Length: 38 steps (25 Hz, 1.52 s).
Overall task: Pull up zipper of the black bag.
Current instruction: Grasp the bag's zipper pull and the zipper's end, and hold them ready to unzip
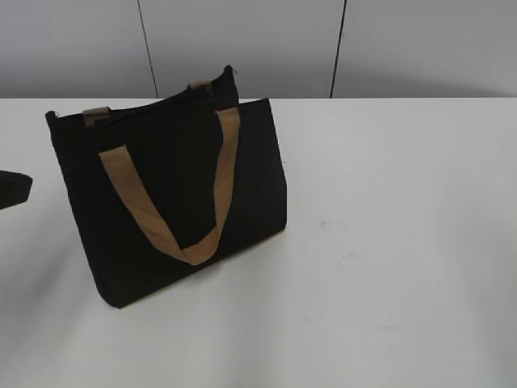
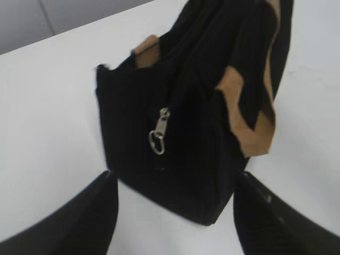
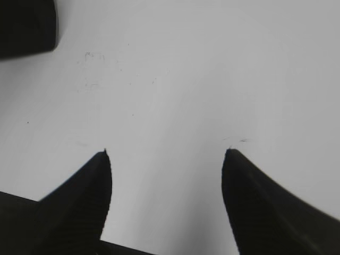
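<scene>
The black bag stands upright on the white table at left of centre, with tan loop handles. In the left wrist view the bag's narrow end faces me, and the zipper's silvery pull hangs down that end. My left gripper is open and empty, its fingers short of the bag's near end, not touching it. A dark part of it shows at the exterior view's left edge. My right gripper is open and empty over bare table. It is out of the exterior view.
The white table stretches to the right of the bag. A grey panelled wall stands behind it. A black corner of the bag shows at the top left of the right wrist view.
</scene>
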Available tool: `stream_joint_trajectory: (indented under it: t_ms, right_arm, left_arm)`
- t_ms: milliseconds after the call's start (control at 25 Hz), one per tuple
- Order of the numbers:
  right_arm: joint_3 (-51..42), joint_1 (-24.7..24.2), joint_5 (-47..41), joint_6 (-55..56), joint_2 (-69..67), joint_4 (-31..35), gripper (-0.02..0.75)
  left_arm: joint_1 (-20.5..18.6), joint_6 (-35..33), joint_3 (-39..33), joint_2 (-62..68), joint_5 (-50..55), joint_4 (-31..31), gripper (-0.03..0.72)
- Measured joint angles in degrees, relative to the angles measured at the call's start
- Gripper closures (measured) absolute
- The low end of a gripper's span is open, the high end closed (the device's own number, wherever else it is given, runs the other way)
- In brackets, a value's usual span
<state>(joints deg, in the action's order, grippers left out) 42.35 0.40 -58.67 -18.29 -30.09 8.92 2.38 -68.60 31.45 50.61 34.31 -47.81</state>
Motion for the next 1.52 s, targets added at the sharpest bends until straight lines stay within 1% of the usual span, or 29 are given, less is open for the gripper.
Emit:
stream_joint_trajectory:
  t_ms: [80,320,520,680,960,1120,1240,1360,1520]
  right_arm:
    - [0.12,0.00,0.08,-0.21,0.00,0.06,0.233]
    - [0.12,0.00,0.08,-0.49,0.00,0.11,0.233]
    - [0.12,0.00,0.43,-0.49,-0.04,0.11,0.233]
    - [0.12,0.00,1.37,-0.49,-0.04,0.11,0.233]
    - [0.12,0.00,2.17,-0.49,-0.04,0.11,0.233]
    - [0.12,0.00,2.47,-0.49,-0.04,0.13,0.233]
    - [0.12,0.00,2.53,-0.49,-0.04,0.13,0.233]
    - [0.12,0.00,2.54,-0.49,-0.11,0.13,0.233]
    - [0.12,0.00,2.59,-0.49,-0.11,0.13,0.233]
  left_arm:
    - [0.00,-2.83,0.00,2.41,-0.69,-1.90,0.179]
    - [0.00,-5.28,-0.24,4.02,-2.81,-2.22,0.179]
    - [0.00,-7.79,-4.33,4.03,-7.72,-2.62,0.179]
    - [0.00,-10.04,-5.79,4.48,-11.22,-3.12,0.179]
    - [0.00,-12.26,-5.84,6.18,-11.67,-5.67,0.179]
    - [0.00,-12.89,-5.84,6.16,-10.05,-5.43,0.184]
    - [0.00,-13.36,-5.84,6.23,-7.74,-3.54,0.186]
    - [0.00,-17.02,-6.57,6.46,-7.82,-2.79,0.186]
    - [0.00,-20.21,-7.96,9.43,-12.38,-4.27,0.186]
